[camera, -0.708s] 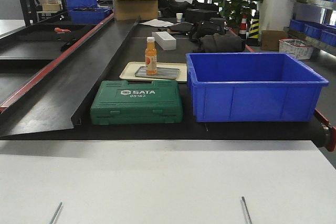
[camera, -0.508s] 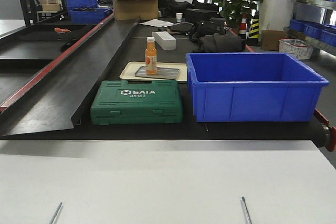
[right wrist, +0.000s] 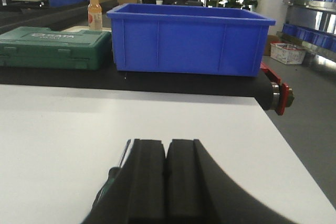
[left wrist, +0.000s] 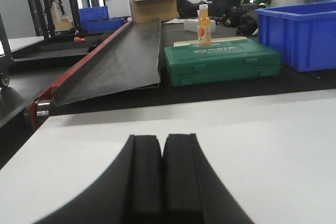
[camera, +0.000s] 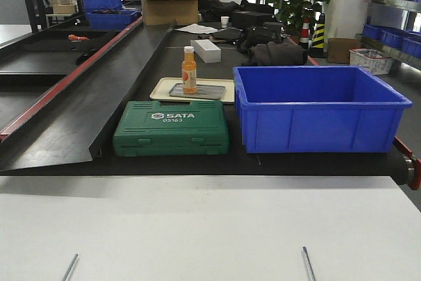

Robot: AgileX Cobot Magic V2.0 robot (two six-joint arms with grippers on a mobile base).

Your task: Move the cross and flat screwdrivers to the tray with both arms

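Two thin grey shafts poke in at the bottom edge of the front view: the left screwdriver point(camera: 70, 267) and the right screwdriver point(camera: 307, 262), both lying on the white table point(camera: 210, 222) with their handles cut off by the frame. In the right wrist view the right gripper point(right wrist: 166, 142) is shut with nothing between its fingers. A screwdriver point(right wrist: 119, 163) with a green-patched handle lies just left of it, partly hidden under the left finger. The left gripper point(left wrist: 161, 138) is shut and empty over bare table, with no screwdriver in its view. The tray shows behind the green case.
Beyond the white table's far edge runs a black belt carrying a green SATA case point(camera: 171, 127), a deep blue bin point(camera: 319, 106), and a cream tray point(camera: 161, 88) with an orange bottle point(camera: 189, 70). A black sloped chute point(camera: 79, 110) lies at the left.
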